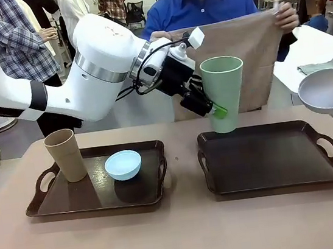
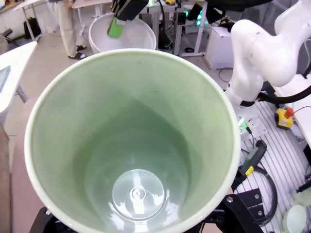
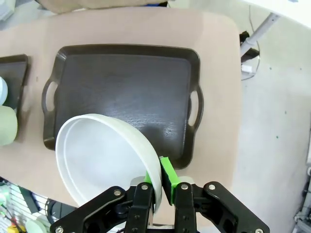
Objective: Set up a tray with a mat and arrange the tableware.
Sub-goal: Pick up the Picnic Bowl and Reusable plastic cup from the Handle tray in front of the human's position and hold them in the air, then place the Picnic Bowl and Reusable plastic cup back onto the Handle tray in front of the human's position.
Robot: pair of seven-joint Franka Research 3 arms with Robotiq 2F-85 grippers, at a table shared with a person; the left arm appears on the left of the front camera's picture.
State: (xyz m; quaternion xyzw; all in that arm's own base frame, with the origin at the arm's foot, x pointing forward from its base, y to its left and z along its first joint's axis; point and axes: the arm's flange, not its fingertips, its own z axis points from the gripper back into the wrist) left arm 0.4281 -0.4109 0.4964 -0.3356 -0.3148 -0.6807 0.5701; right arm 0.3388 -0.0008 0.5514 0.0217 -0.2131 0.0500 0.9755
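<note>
Tan table (image 1: 187,232) stands in a busy room. The left fingers (image 1: 219,111) pinch the pale green cup (image 1: 224,92) at the back edge of the right tray (image 1: 269,160). The right fingers (image 3: 167,177) squeeze the white bowl (image 3: 104,160) by its rim, right of that tray. Behind it, a person (image 1: 200,3) holds a brown mat (image 1: 261,50).

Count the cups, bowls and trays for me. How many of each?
Cups: 2 (tan cup, pale green cup)
Bowls: 2 (light blue bowl, white bowl)
Trays: 2 (left tray, right tray)
Total: 6
</note>
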